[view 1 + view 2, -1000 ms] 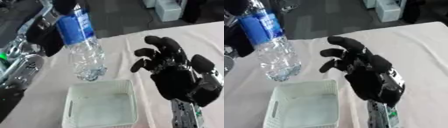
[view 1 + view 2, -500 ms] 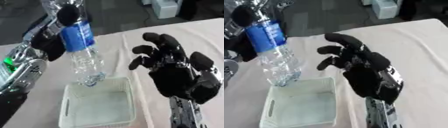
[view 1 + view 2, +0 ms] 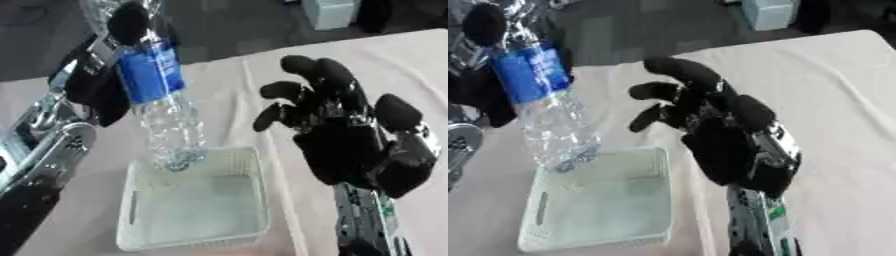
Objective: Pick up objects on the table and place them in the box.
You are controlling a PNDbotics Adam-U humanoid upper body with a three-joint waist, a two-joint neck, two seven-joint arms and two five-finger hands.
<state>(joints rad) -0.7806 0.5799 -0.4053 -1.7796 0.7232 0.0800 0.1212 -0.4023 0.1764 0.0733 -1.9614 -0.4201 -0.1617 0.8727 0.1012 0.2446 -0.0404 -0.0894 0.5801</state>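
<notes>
In the left eye view, the left robot hand (image 3: 98, 82) comes in from the left side and has its fingers curled around a clear plastic bottle (image 3: 162, 107) at the upper part, near the blue label (image 3: 150, 75). The bottle hangs almost upright, a little tilted, and its bottom end is over the far left corner of the white box (image 3: 254, 200); whether it touches the box wall, I cannot tell. The box stands on the bench (image 3: 385, 70), which has a light cloth on it. The right robot hand (image 3: 350, 145) is raised just to the right of the box, wide, with fingers spread and holding nothing. In the right eye view, the same bottle shows its crumpled lower part above the box corner, and the right robot hand stands apart from the bottle.
</notes>
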